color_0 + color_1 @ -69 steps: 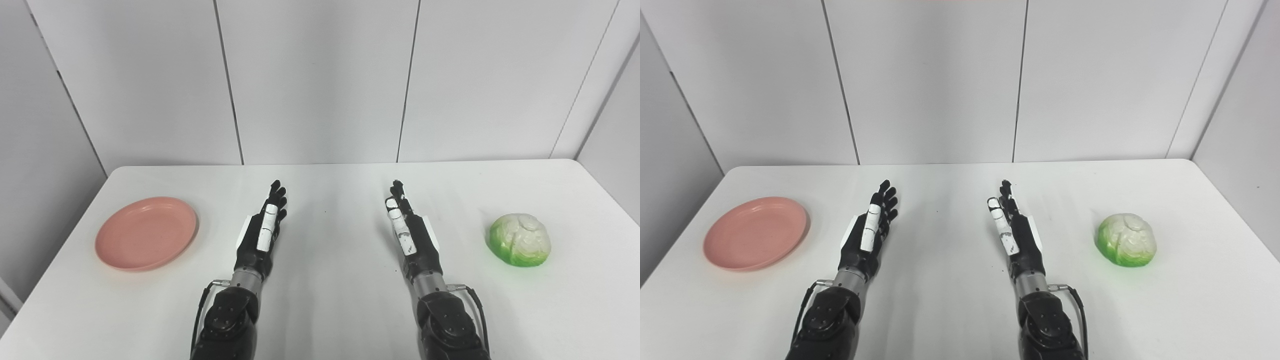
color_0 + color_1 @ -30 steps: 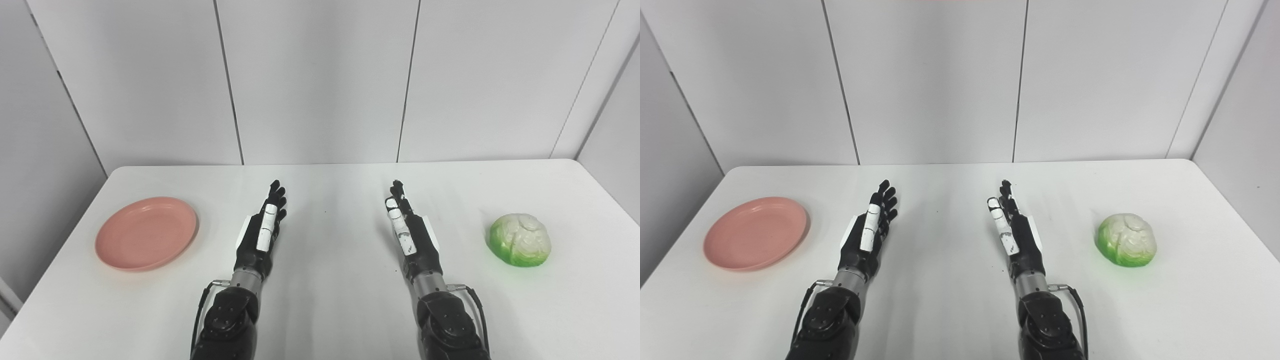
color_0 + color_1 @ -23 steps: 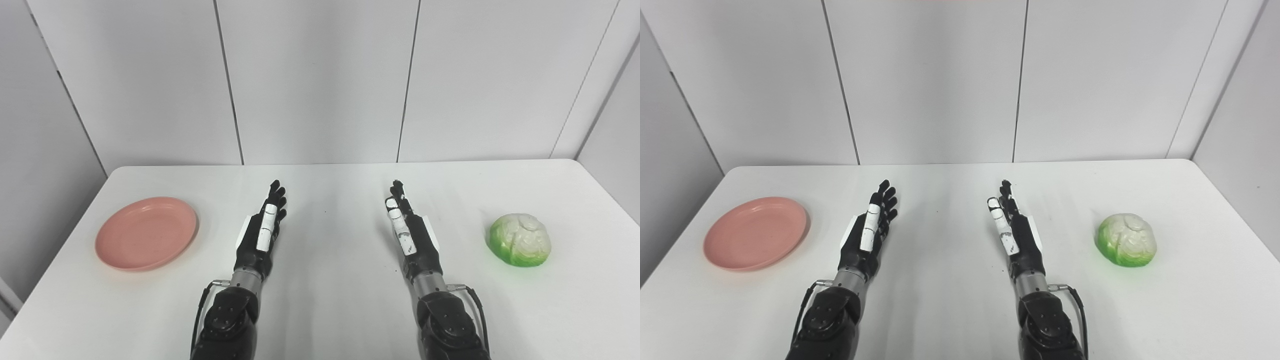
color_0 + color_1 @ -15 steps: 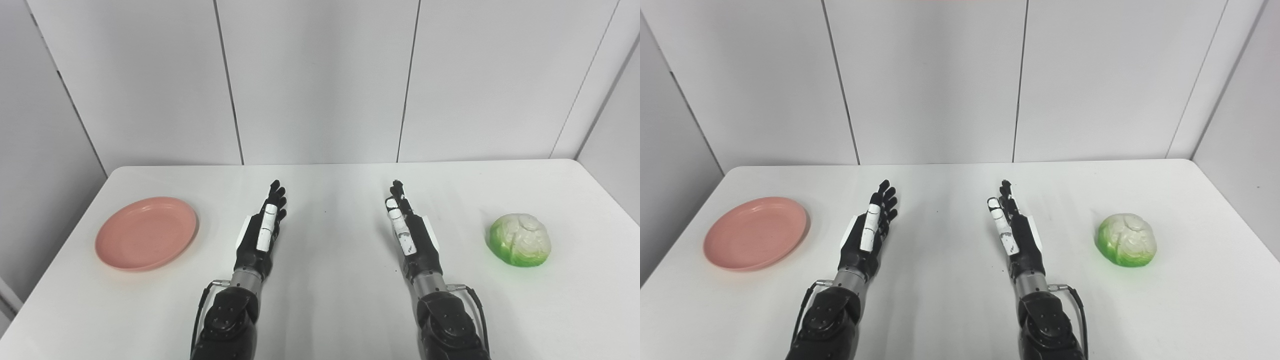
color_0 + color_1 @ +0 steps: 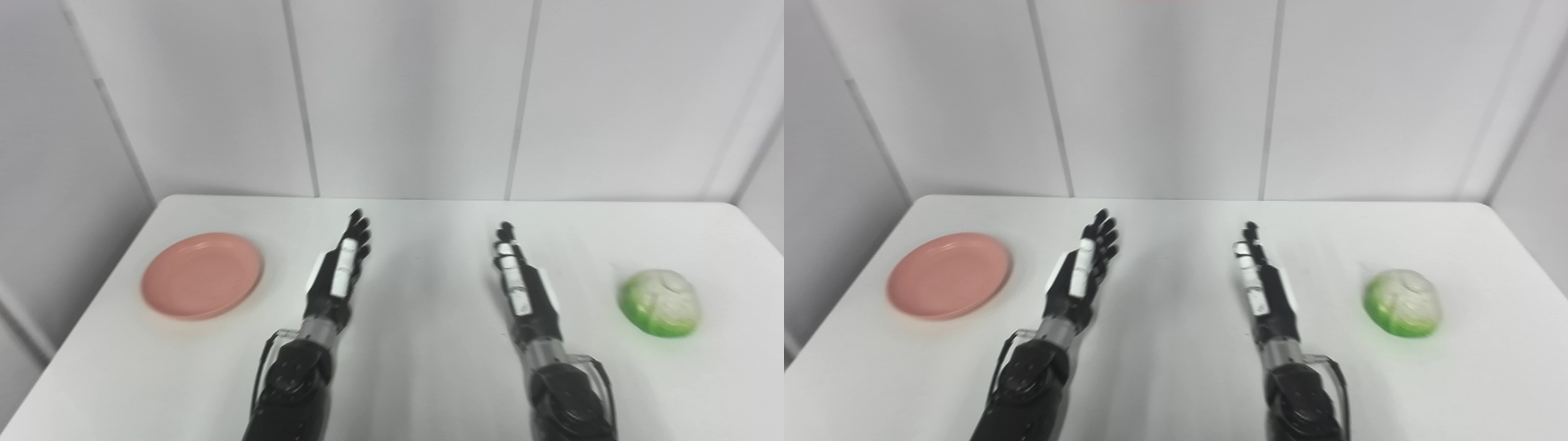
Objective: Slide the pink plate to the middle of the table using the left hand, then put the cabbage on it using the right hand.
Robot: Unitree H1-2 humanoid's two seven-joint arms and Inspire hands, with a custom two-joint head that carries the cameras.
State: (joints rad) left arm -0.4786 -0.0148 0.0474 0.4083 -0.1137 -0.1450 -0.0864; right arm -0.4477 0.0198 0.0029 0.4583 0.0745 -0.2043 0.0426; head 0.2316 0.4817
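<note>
Nothing is looking done yet: we are seeing the pink plate (image 5: 202, 283) sitting far left on the table (image 5: 429, 367) and the cabbage (image 5: 660, 302) far right, both untouched. We are holding the left hand (image 5: 338, 278) and right hand (image 5: 520, 285) empty between them, fingers extended, so both steps are remaining.

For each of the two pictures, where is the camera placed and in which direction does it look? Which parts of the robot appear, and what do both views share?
Left eye view: on the head, looking down and forward over the white table; both forearms, the left hand and the right hand show.
Right eye view: beside it, slightly to the right, facing the same way; the same arms show.
Shared: the pink plate at left, the cabbage at right, both hands open between them, and the panelled wall behind.
</note>
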